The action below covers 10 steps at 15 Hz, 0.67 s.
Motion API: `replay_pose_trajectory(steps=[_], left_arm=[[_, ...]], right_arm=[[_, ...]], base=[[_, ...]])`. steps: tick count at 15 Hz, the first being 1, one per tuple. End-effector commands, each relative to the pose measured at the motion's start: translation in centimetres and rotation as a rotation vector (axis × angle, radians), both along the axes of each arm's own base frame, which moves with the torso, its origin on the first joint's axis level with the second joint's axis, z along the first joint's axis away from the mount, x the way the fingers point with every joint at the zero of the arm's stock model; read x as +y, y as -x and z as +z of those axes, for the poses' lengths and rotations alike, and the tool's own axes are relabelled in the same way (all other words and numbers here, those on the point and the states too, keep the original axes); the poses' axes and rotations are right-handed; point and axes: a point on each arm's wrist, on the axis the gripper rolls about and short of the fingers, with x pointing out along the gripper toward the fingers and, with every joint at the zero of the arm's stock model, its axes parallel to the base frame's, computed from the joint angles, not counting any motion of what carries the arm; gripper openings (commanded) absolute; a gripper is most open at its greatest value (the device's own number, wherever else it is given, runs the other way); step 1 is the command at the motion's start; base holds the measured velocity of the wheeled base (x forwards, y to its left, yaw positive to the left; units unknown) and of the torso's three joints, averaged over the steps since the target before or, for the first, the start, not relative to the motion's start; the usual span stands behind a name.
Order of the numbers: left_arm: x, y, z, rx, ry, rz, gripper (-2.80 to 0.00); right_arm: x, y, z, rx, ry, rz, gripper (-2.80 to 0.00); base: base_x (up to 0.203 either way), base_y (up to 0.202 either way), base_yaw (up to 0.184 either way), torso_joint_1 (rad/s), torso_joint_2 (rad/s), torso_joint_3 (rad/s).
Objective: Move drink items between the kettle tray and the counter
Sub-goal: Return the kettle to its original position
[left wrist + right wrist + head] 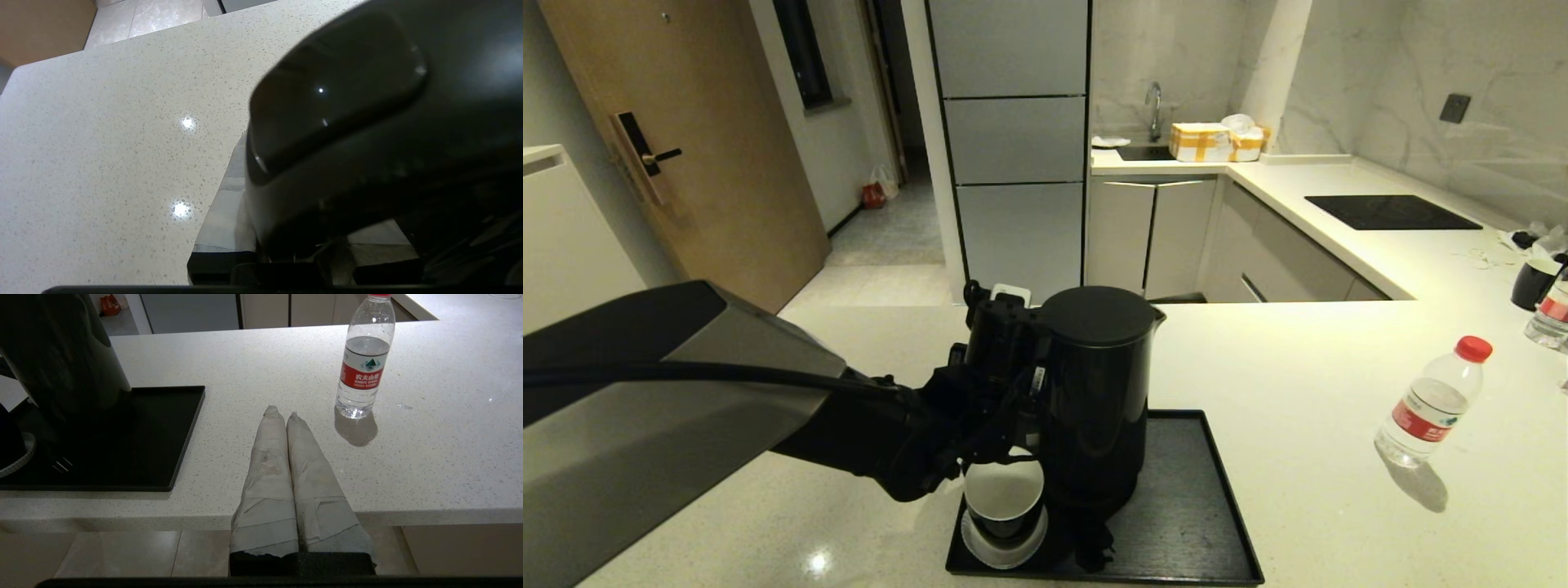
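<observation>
While the kettle [1098, 392] is standing upright on the tray [1192, 506] at the lower centre of the head view, its tall axis is running straight up and its handle side is facing frame-left, which is exactly where the left tool [1005, 359] is sitting, pressed in against that side. From the left wrist view the tool appears to be pinching the dark glossy handle [335, 106], its taped fingers [229, 212] partly closed around it. Any lift is therefore looking like a plain vertical pull, though the cup [1005, 494] on its saucer [1005, 547] is sitting just below the tool at the tray's near-left corner. Farther out, the water bottle [1433, 404] is standing on the tabletop [1298, 359] at right, nearer the right tool [286, 416], which is hanging pressed together, holding nothing, at the tabletop's near edge.
</observation>
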Motion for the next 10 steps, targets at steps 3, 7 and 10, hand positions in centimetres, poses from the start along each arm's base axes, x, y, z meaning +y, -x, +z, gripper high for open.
replay_pose_trajectory(steps=[3, 7, 10], left_arm=[[0.1, -0.6, -0.3, -0.003, -0.022, 0.009, -2.8], [-0.1, -0.6, 0.0, -0.011, -0.02, 0.006, -2.8], [-0.2, -0.7, 1.1, -0.039, -0.003, 0.005, -2.8]], right_arm=[[0.0, 0.0, -0.1, 0.003, 0.0, -0.001, -2.8], [0.0, 0.0, -0.1, 0.003, 0.0, -0.001, -2.8], [0.0, 0.0, -0.1, 0.003, 0.0, 0.001, -2.8]], base=[[0.0, 0.0, 0.0, 0.0, 0.0, 0.0], [0.0, 0.0, 0.0, 0.0, 0.0, 0.0], [0.0, 0.0, 0.0, 0.0, 0.0, 0.0]])
